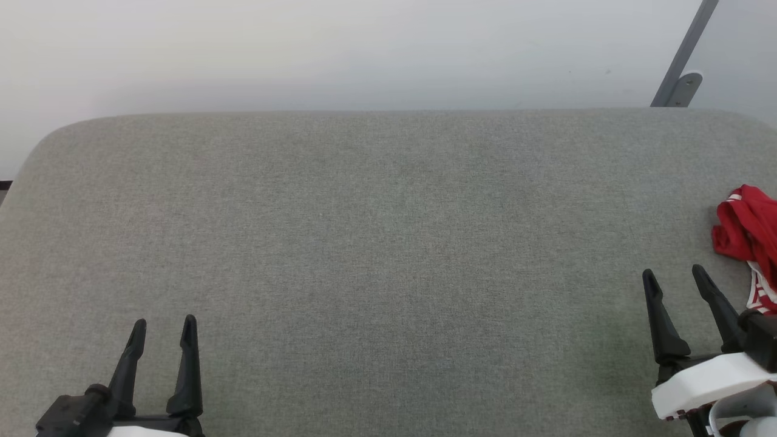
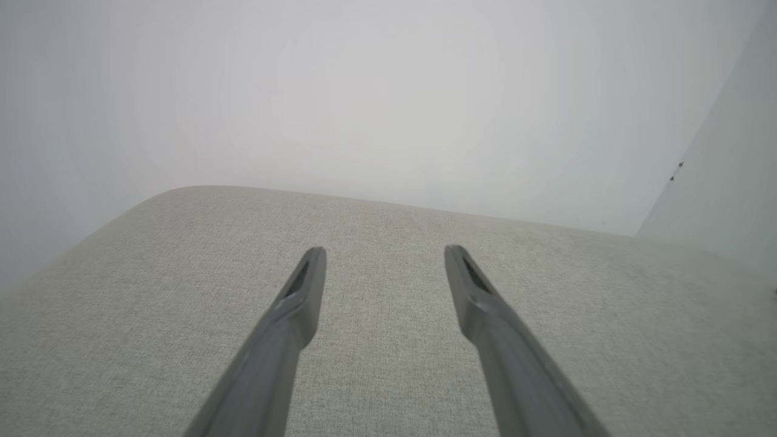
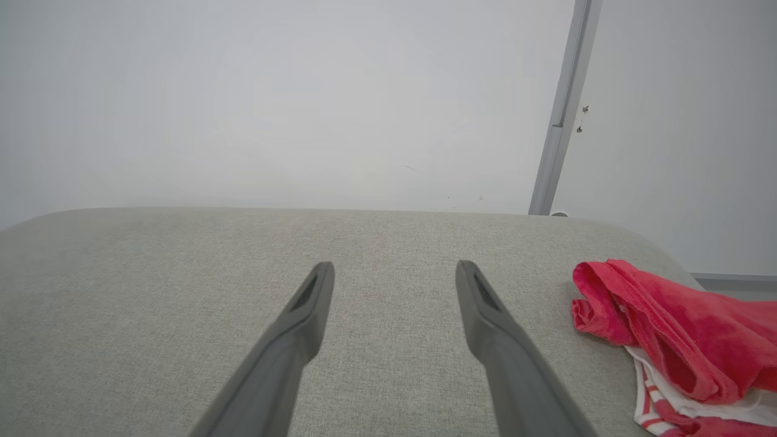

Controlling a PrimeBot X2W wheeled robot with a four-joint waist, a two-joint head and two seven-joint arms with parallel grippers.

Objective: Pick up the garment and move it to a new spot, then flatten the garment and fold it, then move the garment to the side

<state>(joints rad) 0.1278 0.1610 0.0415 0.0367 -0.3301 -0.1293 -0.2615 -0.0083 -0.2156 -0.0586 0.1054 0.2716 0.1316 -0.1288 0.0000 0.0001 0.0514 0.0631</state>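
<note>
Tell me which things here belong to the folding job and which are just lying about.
For the job: the garment, crumpled at the right edge of the grey table; left gripper and right gripper, both open and empty.
Just there: metal bar against the wall.

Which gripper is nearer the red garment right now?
Right. The right gripper is open just left of the crumpled garment, not touching it; the left gripper is open at the near left side of the grey surface.

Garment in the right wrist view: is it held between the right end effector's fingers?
No, the garment lies crumpled on the grey surface beside the open right end effector, untouched.
</note>
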